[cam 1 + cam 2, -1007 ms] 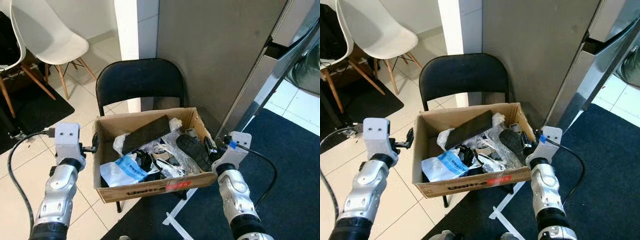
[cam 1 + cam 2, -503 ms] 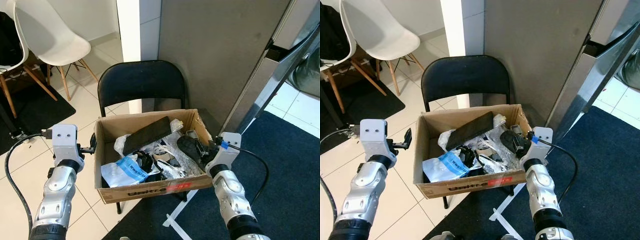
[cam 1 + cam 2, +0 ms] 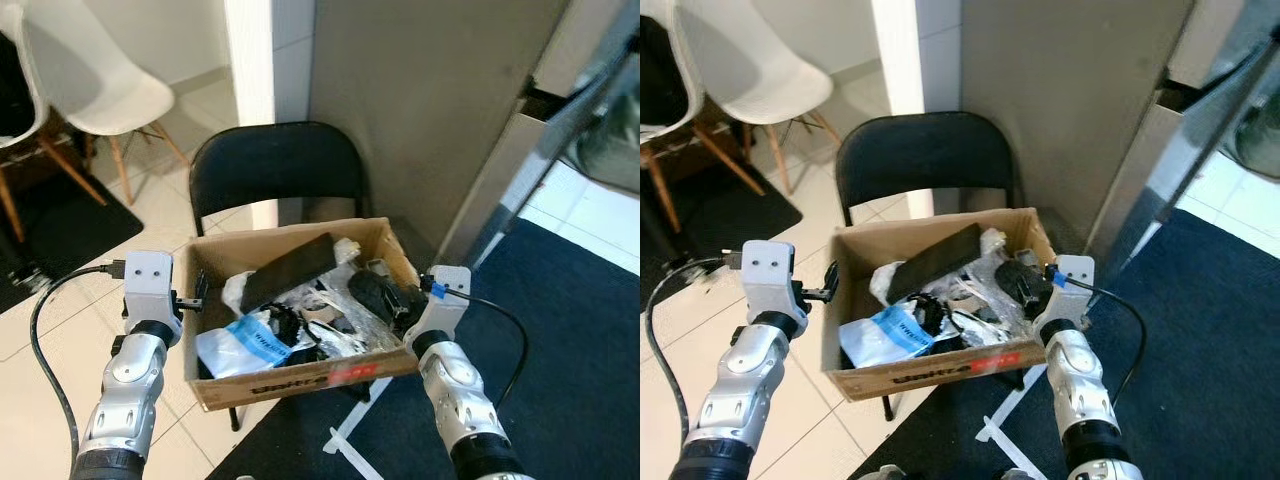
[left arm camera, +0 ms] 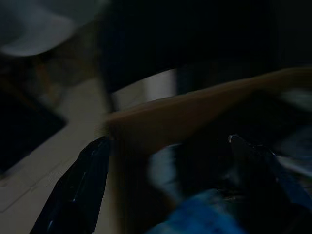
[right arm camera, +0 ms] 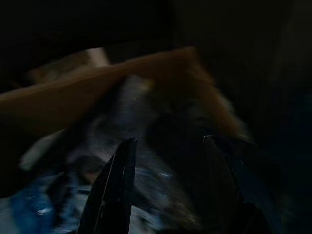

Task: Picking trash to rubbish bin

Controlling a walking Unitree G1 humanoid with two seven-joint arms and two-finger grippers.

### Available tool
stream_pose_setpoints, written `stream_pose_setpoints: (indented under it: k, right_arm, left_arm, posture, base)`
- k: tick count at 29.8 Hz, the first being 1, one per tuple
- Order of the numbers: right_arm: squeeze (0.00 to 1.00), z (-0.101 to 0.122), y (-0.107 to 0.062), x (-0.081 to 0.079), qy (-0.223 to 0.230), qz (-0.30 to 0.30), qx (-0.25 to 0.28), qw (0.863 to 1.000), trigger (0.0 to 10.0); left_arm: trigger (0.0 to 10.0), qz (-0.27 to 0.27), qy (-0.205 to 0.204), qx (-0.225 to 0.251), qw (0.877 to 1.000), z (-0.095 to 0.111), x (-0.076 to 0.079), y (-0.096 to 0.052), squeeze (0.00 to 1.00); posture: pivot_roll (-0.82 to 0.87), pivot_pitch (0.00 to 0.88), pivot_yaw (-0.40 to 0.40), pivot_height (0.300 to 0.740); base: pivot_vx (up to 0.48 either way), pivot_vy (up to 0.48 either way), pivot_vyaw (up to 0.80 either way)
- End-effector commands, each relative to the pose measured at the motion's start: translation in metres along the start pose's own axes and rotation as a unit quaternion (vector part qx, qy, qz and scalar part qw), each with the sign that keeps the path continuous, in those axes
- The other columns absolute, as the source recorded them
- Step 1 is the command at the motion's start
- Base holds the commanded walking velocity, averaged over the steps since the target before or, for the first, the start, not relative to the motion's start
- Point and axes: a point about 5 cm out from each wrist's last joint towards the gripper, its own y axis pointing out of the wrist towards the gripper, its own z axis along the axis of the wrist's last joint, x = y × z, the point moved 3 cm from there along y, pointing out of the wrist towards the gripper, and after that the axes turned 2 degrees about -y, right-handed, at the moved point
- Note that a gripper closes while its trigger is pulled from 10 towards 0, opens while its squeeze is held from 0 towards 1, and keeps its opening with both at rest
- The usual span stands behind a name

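Box: a cardboard box (image 3: 300, 378) full of trash sits on the seat of a black folding chair (image 3: 275, 170), straight ahead of the robot.
Contents: a long flat black slab (image 3: 290, 269) lies slanted across the far part; a blue-and-white plastic bag (image 3: 245, 342) lies at the near left; crumpled clear plastic (image 3: 345, 325) and dark items fill the middle and right.
Left gripper: the left gripper (image 4: 165, 146) is at the box's left wall, fingers spread wide, one outside the wall and one over the inside, holding nothing.
Right gripper: the right gripper (image 5: 168, 141) is at the box's right rim, fingers parted over the dark trash; no grasp can be made out in the blur.
Floor: pale tiles on the left, a dark blue carpet (image 3: 580, 330) on the right, white tape strips below the chair.
Room: a white pillar and grey panel behind the chair; white shell chairs (image 3: 90, 80) with wooden legs at the far left on a dark mat.
Writing: red-and-black print on the box's near face and dark text on the bag, both too blurred to read.
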Motion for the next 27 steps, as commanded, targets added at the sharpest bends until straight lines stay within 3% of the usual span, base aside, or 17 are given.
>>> stream_pose_setpoints:
  k: [1,13,20,27]
  right_arm:
    - [0.00,-0.006,-0.003,0.004,0.003,-0.007,-0.011,1.000,10.0]
    - [0.00,-0.010,-0.008,0.012,0.014,-0.025,-0.018,0.999,10.0]
    - [0.00,-0.013,-0.011,0.017,0.016,-0.040,-0.018,0.999,10.0]
    - [0.00,-0.014,-0.013,0.018,0.016,-0.040,-0.021,0.999,10.0]
  left_arm:
    - [10.0,-0.003,-0.001,-0.011,1.000,-0.006,0.005,-0.002,0.00]
    - [10.0,-0.027,0.020,-0.011,0.999,-0.004,0.015,0.000,0.00]
    - [10.0,-0.004,0.003,-0.018,1.000,-0.007,0.008,0.001,0.00]
    - [10.0,-0.009,0.013,-0.022,1.000,-0.010,0.009,0.000,0.00]
  posture:
    - [0.07,0.106,0.002,0.740]
    - [0.08,0.090,0.009,0.740]
    - [0.07,0.078,0.024,0.740]
    - [0.07,0.077,0.025,0.740]
  base:
    - [0.000,0.000,-0.54]
    - [0.000,0.000,-0.54]
    - [0.000,0.000,-0.54]
    - [0.000,0.000,-0.54]
